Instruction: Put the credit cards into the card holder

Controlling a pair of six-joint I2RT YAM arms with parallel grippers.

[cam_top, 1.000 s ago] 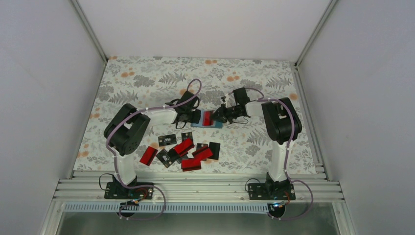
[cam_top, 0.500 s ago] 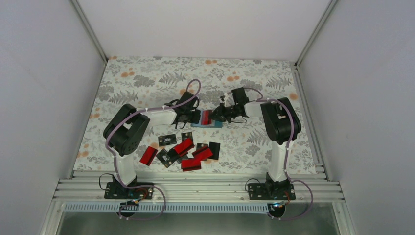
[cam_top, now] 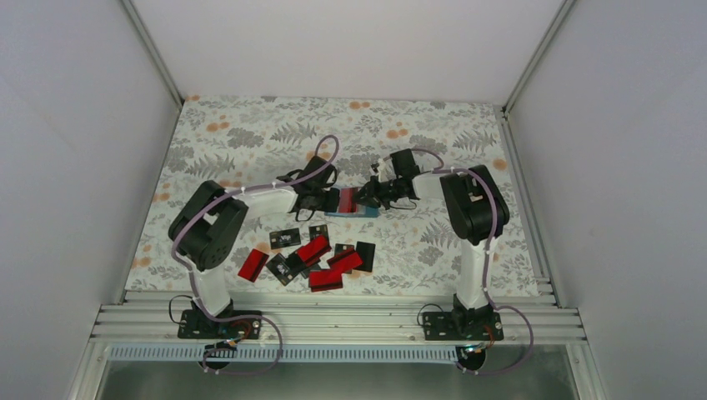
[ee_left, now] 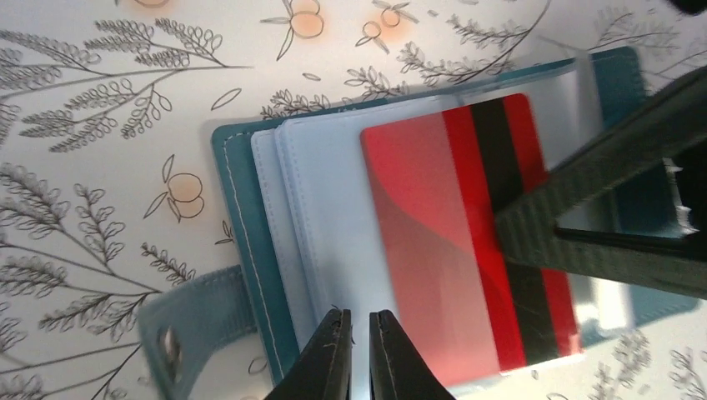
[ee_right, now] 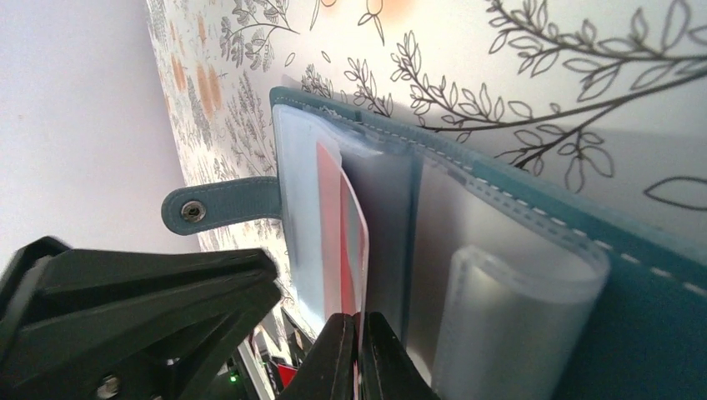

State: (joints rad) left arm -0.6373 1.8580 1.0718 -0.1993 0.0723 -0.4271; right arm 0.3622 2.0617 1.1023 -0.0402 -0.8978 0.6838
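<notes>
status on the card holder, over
Left hand slightly open over card holder sleeve. Right hand shut on red card, card partly in sleeve. Other cards loose nearby, none in the way.

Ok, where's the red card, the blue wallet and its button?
red card (ee_left: 417, 242): left wrist view, red face.
blue wallet (ee_left: 236, 200): left wrist view, stitched left edge.
snap button (ee_right: 193, 212): right wrist view, metal centre.
</notes>
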